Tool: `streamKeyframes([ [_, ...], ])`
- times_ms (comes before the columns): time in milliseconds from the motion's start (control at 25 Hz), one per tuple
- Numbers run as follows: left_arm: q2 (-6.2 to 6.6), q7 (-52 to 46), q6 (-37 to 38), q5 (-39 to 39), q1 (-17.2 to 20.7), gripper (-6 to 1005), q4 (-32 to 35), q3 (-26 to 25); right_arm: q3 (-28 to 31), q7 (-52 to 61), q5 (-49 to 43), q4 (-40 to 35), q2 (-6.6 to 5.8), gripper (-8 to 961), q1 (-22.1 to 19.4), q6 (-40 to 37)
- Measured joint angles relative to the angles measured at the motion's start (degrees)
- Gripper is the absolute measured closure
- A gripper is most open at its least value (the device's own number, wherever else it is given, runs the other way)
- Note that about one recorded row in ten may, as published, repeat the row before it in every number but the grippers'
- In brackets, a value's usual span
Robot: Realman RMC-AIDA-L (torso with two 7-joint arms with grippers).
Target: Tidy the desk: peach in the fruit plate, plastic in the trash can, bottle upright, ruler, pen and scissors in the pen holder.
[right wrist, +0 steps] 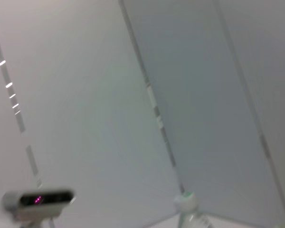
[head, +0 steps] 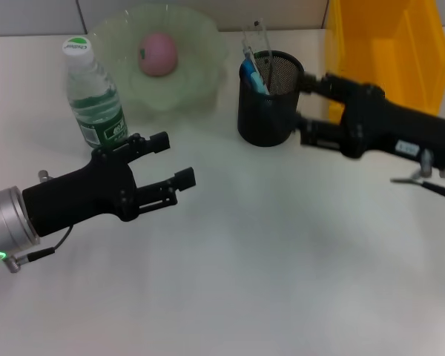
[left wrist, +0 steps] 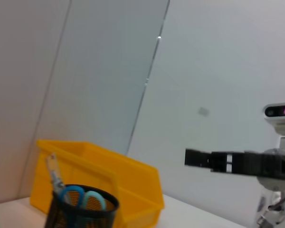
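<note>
White surface (head: pixel 282 282), smooth | yellow plastic bin (head: pixel 386 52), rigid | pale green scalloped fruit plate (head: pixel 200 44), holds soft pink peach (head: pixel 158 53) | bottle (head: pixel 93 96) upright, light, slippery; grip mid-body | black mesh pen holder (head: pixel 267 104), stiff, holds scissors | left tool (head: pixel 176 161) open, empty | right tool (head: pixel 305 110) open beside holder, empty.

A pink round peach (head: pixel 158 53) lies in a pale green translucent scalloped plate (head: pixel 200 44). At nine o'clock from it, a clear plastic bottle (head: pixel 93 96) has a green-and-white cap and green label. At three o'clock, a black mesh pen holder (head: pixel 267 100) shows blue scissor handles (left wrist: pixel 83 197), beside a bright yellow plastic bin (head: pixel 389 52).
</note>
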Motion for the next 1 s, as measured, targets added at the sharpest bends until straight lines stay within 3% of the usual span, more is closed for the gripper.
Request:
streamKeyframes([
  [320, 0.81, -1.0, 1.8, 0.1, 0.2, 170, 0.5, 2.3, 0.1, -0.3, -8.0, -2.0, -1.13, 130, -2.0, -3.1],
  [400, 1.93, -1.3, 4.1, 1.5, 0.3, 170, 0.7, 2.4, 0.1, -0.3, -11.3, -2.3, -1.55, 130, -2.0, -4.7],
  [640, 2.45, -1.3, 5.1, 2.9, 0.3, 170, 0.9, 2.5, 0.1, -0.5, -15.0, -3.5, -1.63, 130, -2.1, -6.4],
  [680, 2.61, -1.5, 5.9, 6.5, 0.2, 170, 3.0, 2.8, 0.1, -0.7, -15.6, -3.5, -1.63, 130, -2.1, -6.6],
  [1000, 2.53, -1.7, 6.0, 11.5, -1.1, 170, 4.4, 2.9, -0.3, -2.4, -17.4, -2.7, -1.38, 129, -1.8, -6.5],
])
